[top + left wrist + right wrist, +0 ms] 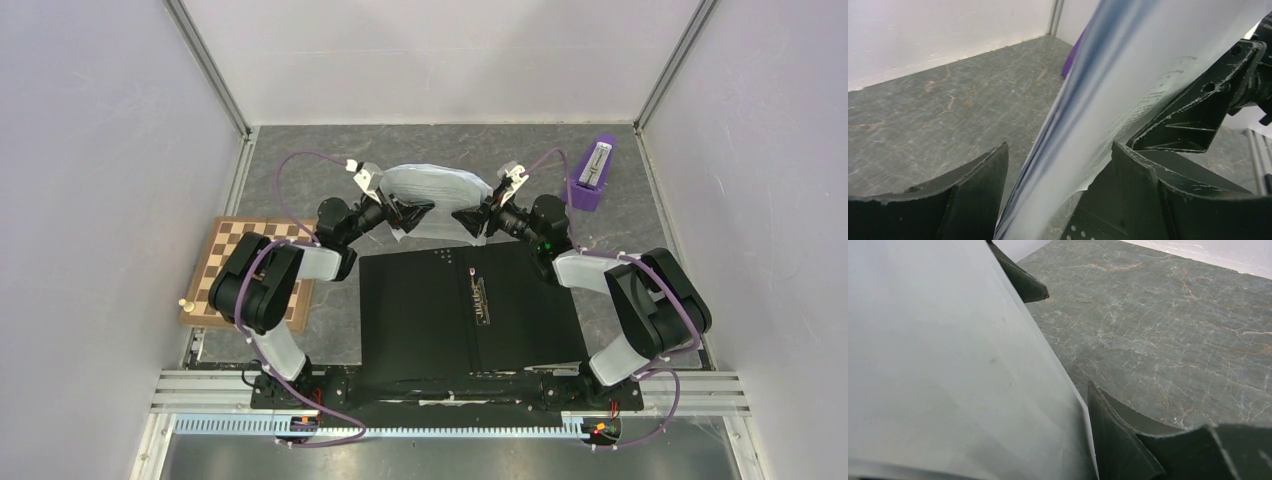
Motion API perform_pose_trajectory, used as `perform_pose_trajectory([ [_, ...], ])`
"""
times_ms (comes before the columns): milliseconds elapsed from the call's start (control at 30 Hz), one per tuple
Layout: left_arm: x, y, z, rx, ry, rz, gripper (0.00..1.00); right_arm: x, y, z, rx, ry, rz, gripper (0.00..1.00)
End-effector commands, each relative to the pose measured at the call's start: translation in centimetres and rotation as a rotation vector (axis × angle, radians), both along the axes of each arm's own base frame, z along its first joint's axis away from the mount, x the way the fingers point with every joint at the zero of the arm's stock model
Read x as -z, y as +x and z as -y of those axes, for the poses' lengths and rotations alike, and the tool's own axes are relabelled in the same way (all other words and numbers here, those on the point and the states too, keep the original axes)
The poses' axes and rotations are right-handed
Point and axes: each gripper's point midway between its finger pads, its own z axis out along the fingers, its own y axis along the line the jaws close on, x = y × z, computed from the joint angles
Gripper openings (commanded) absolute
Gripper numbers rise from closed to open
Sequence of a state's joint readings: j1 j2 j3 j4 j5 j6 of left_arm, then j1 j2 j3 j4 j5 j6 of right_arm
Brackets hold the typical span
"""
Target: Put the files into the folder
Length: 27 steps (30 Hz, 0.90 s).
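Observation:
The files, a bowed stack of white sheets, hang above the table just beyond the folder, which lies open, black inside, its metal clip on the spine. My left gripper is at the stack's left side and my right gripper at its right side. In the left wrist view the left gripper is open, and the files pass between its jaws, apart from the left finger. In the right wrist view the files hide one finger of the right gripper, and the other finger presses against the sheets' edge.
A checkered chessboard lies at the left with a small white piece at its near corner. A purple stand holding a white part sits at the back right. Grey walls close in both sides and the back.

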<state>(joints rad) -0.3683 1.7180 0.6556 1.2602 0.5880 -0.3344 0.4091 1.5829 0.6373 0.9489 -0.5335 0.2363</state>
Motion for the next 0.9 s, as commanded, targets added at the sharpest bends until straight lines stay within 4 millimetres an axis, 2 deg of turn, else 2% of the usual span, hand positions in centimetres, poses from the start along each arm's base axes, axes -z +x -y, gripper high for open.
perform_pose_trajectory([
  [0, -2.9, -0.1, 1.1, 0.084, -0.082, 0.066, 0.82, -1.5, -0.2, -0.1, -0.021, 0.029, 0.054, 0.50],
  [867, -1.5, 0.9, 3.0, 0.091, -0.105, -0.010, 0.83, -1.6, 0.8, -0.5, -0.018, 0.017, 0.041, 0.50],
])
